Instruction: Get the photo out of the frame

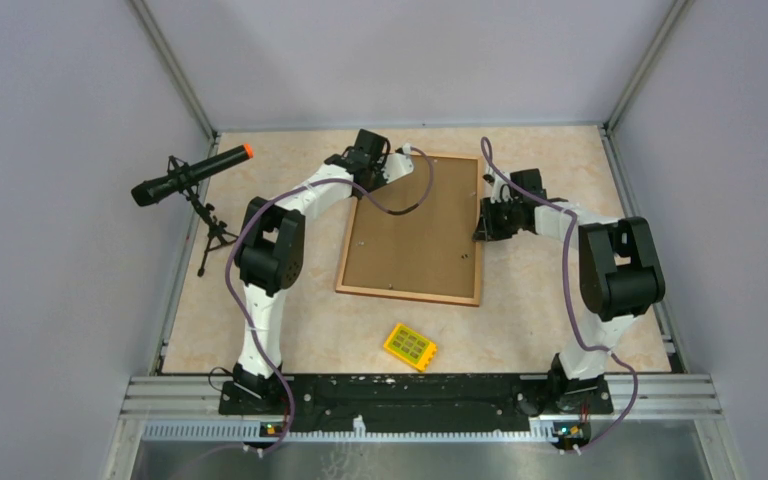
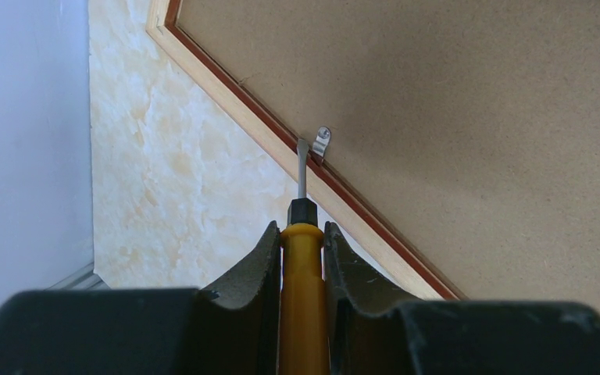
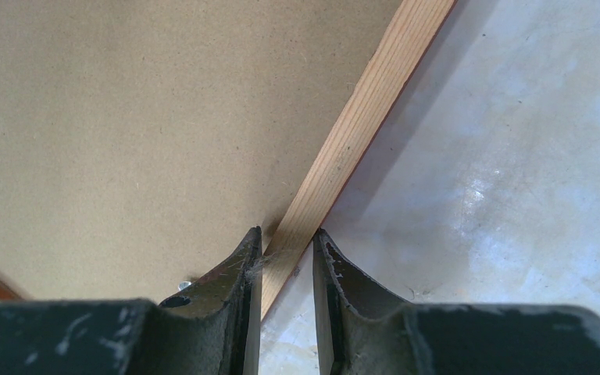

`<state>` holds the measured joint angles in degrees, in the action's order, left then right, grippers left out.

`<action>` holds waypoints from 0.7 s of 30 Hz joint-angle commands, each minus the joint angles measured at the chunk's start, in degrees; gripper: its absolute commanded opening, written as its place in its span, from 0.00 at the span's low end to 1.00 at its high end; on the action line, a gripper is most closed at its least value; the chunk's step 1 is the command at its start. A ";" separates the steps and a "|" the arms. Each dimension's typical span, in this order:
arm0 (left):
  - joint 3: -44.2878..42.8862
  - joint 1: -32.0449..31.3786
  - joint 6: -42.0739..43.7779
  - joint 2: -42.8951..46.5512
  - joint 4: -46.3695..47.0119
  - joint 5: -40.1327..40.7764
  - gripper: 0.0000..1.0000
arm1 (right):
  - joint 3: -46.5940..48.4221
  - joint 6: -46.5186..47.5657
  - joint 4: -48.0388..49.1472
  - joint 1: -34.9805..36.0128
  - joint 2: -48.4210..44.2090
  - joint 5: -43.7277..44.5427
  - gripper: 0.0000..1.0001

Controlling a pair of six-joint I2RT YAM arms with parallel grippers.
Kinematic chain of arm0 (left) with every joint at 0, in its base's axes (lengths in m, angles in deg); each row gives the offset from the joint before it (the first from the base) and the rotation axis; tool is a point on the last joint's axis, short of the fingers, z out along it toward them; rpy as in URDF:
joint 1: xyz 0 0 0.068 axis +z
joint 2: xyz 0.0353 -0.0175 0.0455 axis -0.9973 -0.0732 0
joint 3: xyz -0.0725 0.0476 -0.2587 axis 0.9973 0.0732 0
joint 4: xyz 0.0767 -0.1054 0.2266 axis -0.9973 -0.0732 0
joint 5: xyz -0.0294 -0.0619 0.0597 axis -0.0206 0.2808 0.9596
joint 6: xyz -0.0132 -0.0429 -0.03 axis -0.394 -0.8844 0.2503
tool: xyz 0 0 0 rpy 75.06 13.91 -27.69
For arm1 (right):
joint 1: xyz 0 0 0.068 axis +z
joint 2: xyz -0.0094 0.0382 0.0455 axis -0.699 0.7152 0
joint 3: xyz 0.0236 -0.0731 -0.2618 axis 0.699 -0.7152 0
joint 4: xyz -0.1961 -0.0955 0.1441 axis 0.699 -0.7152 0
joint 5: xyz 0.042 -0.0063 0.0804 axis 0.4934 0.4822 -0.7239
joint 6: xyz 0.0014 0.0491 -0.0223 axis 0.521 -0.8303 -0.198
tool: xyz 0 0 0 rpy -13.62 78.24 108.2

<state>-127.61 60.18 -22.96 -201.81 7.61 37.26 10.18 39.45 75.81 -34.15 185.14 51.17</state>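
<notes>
Pinched in left claw (image 2: 303, 233): yellow screwdriver (image 2: 303, 305), tip just beside metal clip (image 2: 322, 144). Clamped in right claw (image 3: 285, 238): pale rim of frame (image 3: 359, 117), lying face down on counter (image 1: 300, 335); photo hidden beneath backing board (image 2: 476, 117). Best swivelled gently aside, keeping rim steadied.

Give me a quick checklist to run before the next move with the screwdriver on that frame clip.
1. Screwdriver clamped in left gripper: ok.
2. Blade tip at the metal clip: ok; wedged under it: cannot tell.
3. Right gripper clamped on the frame at its rim: ok.
4. Frame lying back side up: ok.
5. Photo free to lift out: cannot tell, hidden.
</notes>
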 commanded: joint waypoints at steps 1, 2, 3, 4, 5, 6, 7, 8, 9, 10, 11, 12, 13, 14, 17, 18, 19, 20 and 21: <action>-0.53 0.14 0.07 1.42 -1.22 -1.05 0.00 | -0.85 3.66 -4.04 -0.26 3.54 2.99 0.00; 0.00 0.14 0.03 1.90 -1.26 -1.05 0.00 | -0.86 3.66 -4.03 -0.26 3.58 3.07 0.00; 0.58 0.14 0.11 2.56 -1.20 -1.06 0.00 | -0.89 3.66 -4.03 -0.26 3.54 3.08 0.00; 1.11 0.14 0.16 3.01 -1.26 -1.07 0.00 | -0.86 3.66 -4.11 -0.26 3.58 3.08 0.00; 1.55 0.18 0.19 3.49 -1.49 -1.18 0.00 | -0.91 3.66 -4.07 -0.26 3.56 3.08 0.00; 1.98 0.14 0.21 3.92 -1.68 -1.41 0.00 | -0.93 3.72 -4.11 -0.26 3.45 3.08 0.00; 2.52 0.18 0.16 4.47 -1.85 -1.74 0.00 | -0.88 3.67 -4.12 -0.26 3.46 3.12 0.00; 2.98 0.08 0.08 5.01 -1.95 -2.02 0.00 | -0.86 3.66 -4.04 -0.26 3.45 3.21 0.00; 3.35 0.05 0.08 5.26 -2.15 -2.29 0.00 | -0.89 3.66 -4.15 -0.26 3.49 3.32 0.00; 3.63 0.05 0.03 5.51 -2.29 -2.51 0.00 | -0.87 3.66 -4.04 -0.26 3.48 3.34 0.00; 3.98 0.13 0.02 5.85 -2.40 -2.67 0.00 | -0.86 3.68 -4.03 -0.26 3.48 3.41 0.00; 4.33 0.10 0.07 5.94 -2.43 -2.77 0.00 | -0.85 3.66 -4.03 -0.26 3.37 3.43 0.00; 4.48 0.08 -0.06 6.01 -2.65 -2.85 0.00 | -0.93 3.66 -4.03 -0.26 3.35 3.50 0.00; 4.47 0.08 -0.20 6.05 -2.82 -3.02 0.00 | -0.97 3.67 -4.03 -0.26 3.35 3.52 0.00; 4.86 0.07 -0.52 6.29 -2.94 -3.86 0.00 | -0.95 3.66 -4.03 -0.26 3.34 3.60 0.00; 4.79 0.03 -0.74 6.28 -2.94 -4.13 0.00 | -0.94 3.66 -4.07 -0.26 3.37 3.61 0.00; 4.64 0.00 -0.92 6.20 -2.86 -4.28 0.00 | -0.94 3.69 -4.06 -0.26 3.36 3.61 0.00; 4.49 0.07 -1.01 6.01 -2.79 -4.23 0.00 | -0.97 3.72 -3.97 -0.26 3.40 3.61 0.00; 4.21 0.06 -1.20 5.78 -2.58 -3.96 0.00 | -0.93 3.67 -3.98 -0.26 3.37 3.61 0.00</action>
<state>-123.78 60.18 -22.98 -198.68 6.15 35.31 10.20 39.45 75.81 -34.15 185.16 51.19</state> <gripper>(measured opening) 0.252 0.242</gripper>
